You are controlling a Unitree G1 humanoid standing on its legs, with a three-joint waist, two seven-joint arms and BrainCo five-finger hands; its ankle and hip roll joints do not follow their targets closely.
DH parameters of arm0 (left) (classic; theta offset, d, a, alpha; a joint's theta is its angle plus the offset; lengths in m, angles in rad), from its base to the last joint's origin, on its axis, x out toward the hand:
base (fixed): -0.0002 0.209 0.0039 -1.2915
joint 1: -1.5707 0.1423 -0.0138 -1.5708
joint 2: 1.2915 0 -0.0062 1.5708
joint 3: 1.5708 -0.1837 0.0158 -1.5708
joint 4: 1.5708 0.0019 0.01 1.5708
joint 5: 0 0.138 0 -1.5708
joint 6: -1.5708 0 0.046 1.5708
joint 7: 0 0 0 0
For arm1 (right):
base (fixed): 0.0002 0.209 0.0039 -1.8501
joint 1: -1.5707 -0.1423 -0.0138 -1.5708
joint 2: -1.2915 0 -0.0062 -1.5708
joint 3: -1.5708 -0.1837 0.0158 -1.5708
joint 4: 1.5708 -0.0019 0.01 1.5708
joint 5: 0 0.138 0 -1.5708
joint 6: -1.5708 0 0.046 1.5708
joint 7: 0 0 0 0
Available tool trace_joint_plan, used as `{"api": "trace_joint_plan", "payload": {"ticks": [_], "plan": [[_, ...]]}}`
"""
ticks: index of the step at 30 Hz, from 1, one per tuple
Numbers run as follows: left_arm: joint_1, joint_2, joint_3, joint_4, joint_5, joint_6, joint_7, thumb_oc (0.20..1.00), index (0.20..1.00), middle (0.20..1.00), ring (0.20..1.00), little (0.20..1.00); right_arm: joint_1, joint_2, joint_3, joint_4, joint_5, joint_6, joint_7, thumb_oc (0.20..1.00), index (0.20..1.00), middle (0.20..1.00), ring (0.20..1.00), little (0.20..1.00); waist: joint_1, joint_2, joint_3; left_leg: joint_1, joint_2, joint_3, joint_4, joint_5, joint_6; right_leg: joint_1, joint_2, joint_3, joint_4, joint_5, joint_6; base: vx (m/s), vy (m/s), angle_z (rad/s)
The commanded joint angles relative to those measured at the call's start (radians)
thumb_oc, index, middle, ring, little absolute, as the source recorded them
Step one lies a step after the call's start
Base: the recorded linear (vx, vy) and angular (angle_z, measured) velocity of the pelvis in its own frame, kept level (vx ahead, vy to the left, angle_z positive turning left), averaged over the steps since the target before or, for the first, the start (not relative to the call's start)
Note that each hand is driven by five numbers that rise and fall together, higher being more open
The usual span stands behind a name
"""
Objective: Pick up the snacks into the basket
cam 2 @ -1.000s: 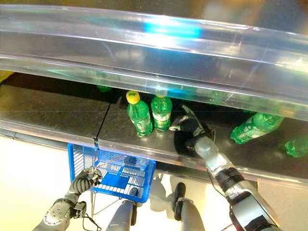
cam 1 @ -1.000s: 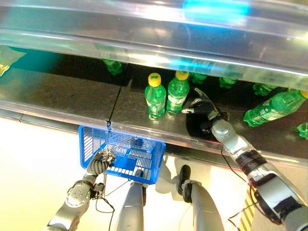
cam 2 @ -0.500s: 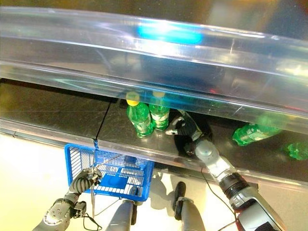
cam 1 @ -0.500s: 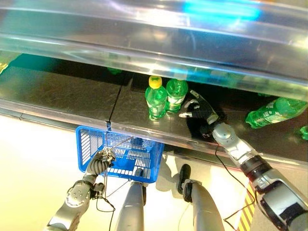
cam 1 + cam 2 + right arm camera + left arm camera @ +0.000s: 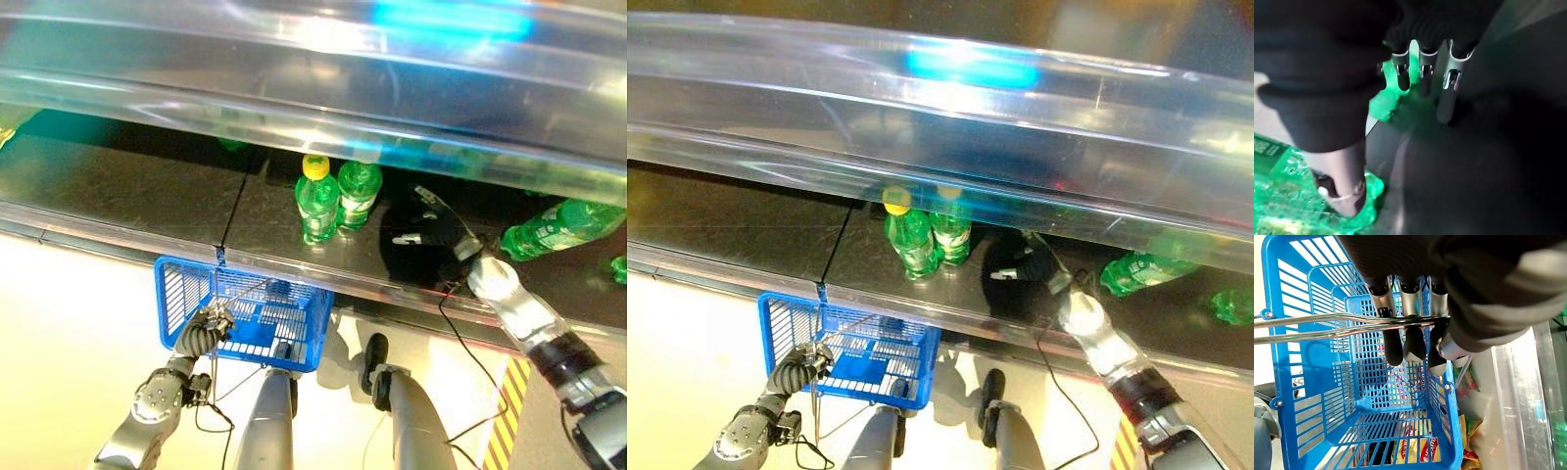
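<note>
My left hand [image 5: 200, 334] is shut on the wire handle [image 5: 1327, 325] of a blue mesh basket [image 5: 250, 305], which hangs below the shelf's front lip. Red and yellow snack packets [image 5: 1410, 450] show through the basket's mesh and beside it; whether they lie inside or beneath it is unclear. My right hand [image 5: 438, 233] reaches into the dark shelf, open, fingers [image 5: 1420, 73] straight and holding nothing. It sits between two upright green bottles [image 5: 316, 199], one of which shows by the thumb, and a lying green bottle [image 5: 554, 227].
A clear curved guard [image 5: 313, 108] runs across the shelf above the bottles. The metal front lip [image 5: 127, 240] of the shelf edges the dark deck. Another green bottle [image 5: 617, 266] lies at the far right. Pale floor spreads below the basket.
My right hand has drawn away from the two upright bottles and moved right, towards the lying bottle. The left hand and basket have stayed put.
</note>
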Motion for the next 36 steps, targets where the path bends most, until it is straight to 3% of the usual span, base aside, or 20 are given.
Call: {"api": "trace_joint_plan", "payload": {"ticks": [1, 13, 25, 36], "plan": [[0.069, 0.066, 0.097, -0.129, 0.027, -0.073, -0.008, 0.2, 0.2, 0.2, 0.2, 0.2, 0.018, -0.049, -0.074, -0.074, 0.036, -0.056, 0.003, 1.0, 1.0, 1.0, 1.0, 1.0, -0.027, -0.016, -0.005, -0.008, 0.027, -0.039, -0.091, 0.121, -0.003, 0.074, -0.072, 0.074, 0.04, -0.078, 0.131, 0.0, 0.0, 0.0], [0.099, 0.054, 0.139, -0.128, 0.04, -0.068, -0.018, 0.2, 0.2, 0.2, 0.2, 0.2, 0.228, -0.052, -0.262, -0.218, 0.149, -0.106, 0.034, 1.0, 1.0, 1.0, 1.0, 1.0, -0.059, -0.03, -0.007, 0.014, 0.036, -0.028, -0.111, 0.125, -0.006, 0.08, -0.062, 0.083, 0.025, -0.073, 0.133, 0.0, -0.002, -0.03], [0.103, 0.029, 0.133, -0.114, 0.064, -0.062, -0.019, 0.2, 0.2, 0.2, 0.2, 0.2, 0.357, 0.014, -0.157, -0.303, 0.303, -0.098, 0.189, 1.0, 1.0, 1.0, 1.0, 1.0, -0.076, -0.043, -0.012, 0.023, 0.044, -0.022, -0.131, 0.138, -0.011, 0.089, -0.056, 0.084, 0.001, -0.061, 0.134, 0.0, -0.001, -0.02], [0.095, 0.024, 0.118, -0.112, 0.064, -0.069, -0.007, 0.2, 0.2, 0.2, 0.2, 0.2, 0.292, 0.052, -0.106, -0.246, 0.271, -0.093, 0.148, 1.0, 1.0, 1.0, 1.0, 1.0, -0.071, -0.039, -0.006, 0.024, 0.042, -0.019, -0.138, 0.142, -0.011, 0.091, -0.058, 0.082, -0.009, -0.051, 0.136, 0.0, 0.0, 0.0]]}}
